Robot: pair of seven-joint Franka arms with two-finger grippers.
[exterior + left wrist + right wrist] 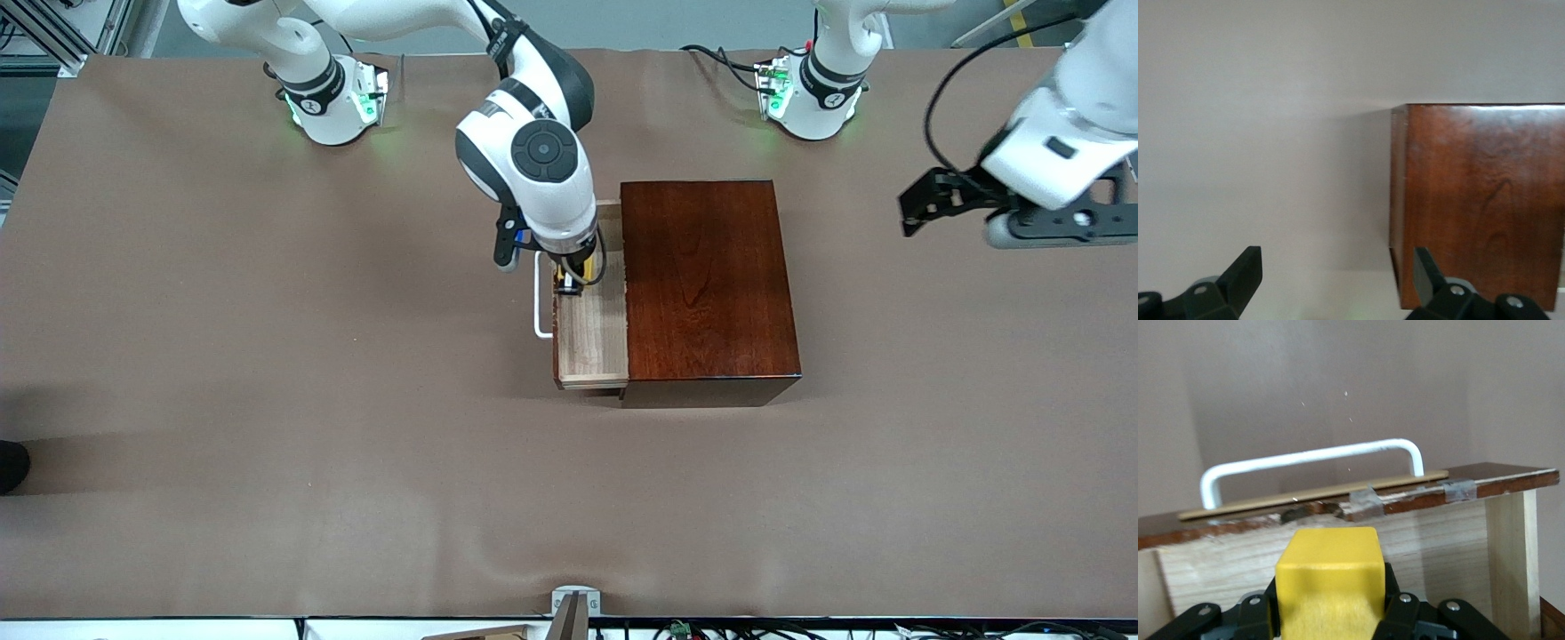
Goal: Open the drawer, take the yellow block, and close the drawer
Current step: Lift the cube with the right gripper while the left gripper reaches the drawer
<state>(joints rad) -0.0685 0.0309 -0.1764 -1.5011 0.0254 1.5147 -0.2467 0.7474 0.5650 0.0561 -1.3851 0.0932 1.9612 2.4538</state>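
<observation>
Risk sits in the lift: right gripper [1331,613], at frame centre above the open pale-wood drawer [594,342], is clamped on the small bright yellow block [1329,583], which could clip the drawer wall, while left gripper [1338,283] moves at upper right, fingers apart.

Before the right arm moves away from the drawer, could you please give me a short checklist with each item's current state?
1. Drawer pulled out of the wooden box: ok.
2. Right claw shut on the yellow block: ok.
3. Block sits squarely between the fingers: ok.
4. Handle free of the claw: ok.
5. Left claw open and moving through the air at the left arm's end of the table: ok.
6. Block clear of the drawer's floor: cannot tell.
</observation>
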